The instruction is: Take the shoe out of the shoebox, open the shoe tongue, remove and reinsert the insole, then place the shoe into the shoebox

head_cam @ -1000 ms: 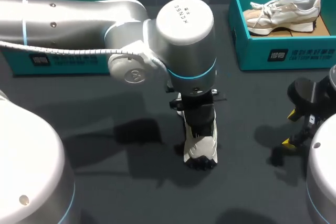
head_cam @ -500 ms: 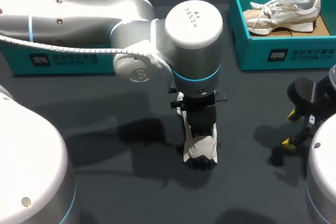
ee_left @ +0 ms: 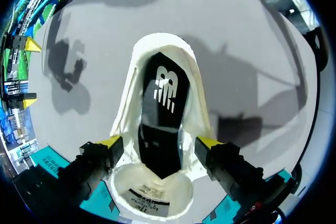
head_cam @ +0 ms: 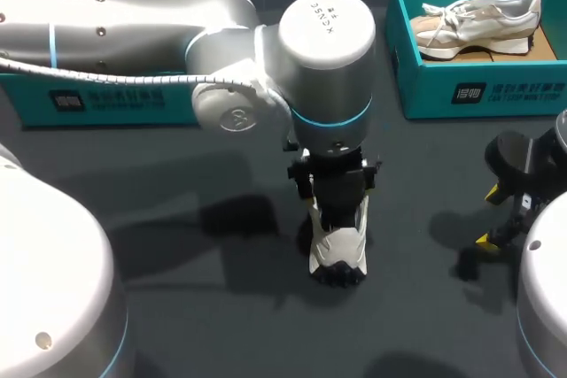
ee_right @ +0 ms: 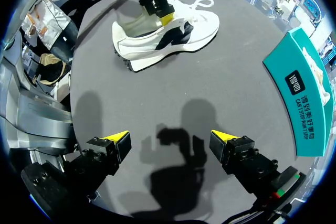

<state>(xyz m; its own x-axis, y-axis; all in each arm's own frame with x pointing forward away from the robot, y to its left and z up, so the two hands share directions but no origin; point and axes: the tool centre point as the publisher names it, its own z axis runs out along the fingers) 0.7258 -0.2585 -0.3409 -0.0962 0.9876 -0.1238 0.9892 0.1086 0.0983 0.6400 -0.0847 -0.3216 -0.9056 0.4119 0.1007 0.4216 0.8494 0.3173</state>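
Note:
A white shoe (head_cam: 338,252) stands on the dark table near the middle, heel toward the front edge. My left gripper (head_cam: 337,190) hangs right over its opening. In the left wrist view the gripper (ee_left: 160,142) is open, its yellow fingertips (ee_left: 111,141) spread to either side of the shoe (ee_left: 157,56). The black insole (ee_left: 163,114) with a white logo lies inside, and the tongue (ee_left: 149,200) is folded forward. My right gripper (head_cam: 487,216) stands open at the right, holding nothing. From the right wrist view the shoe (ee_right: 168,32) lies well ahead of the gripper (ee_right: 170,139).
A teal shoebox (head_cam: 425,86) at the back right holds a second light shoe (head_cam: 478,19). Another teal shoebox (head_cam: 115,99) stands at the back left, partly behind my left arm. The right box's side (ee_right: 302,98) shows beside my right gripper.
My left gripper has gone from shut to wide open over the shoe's opening. Its wrist shifted slightly to the right. The right arm stayed still.

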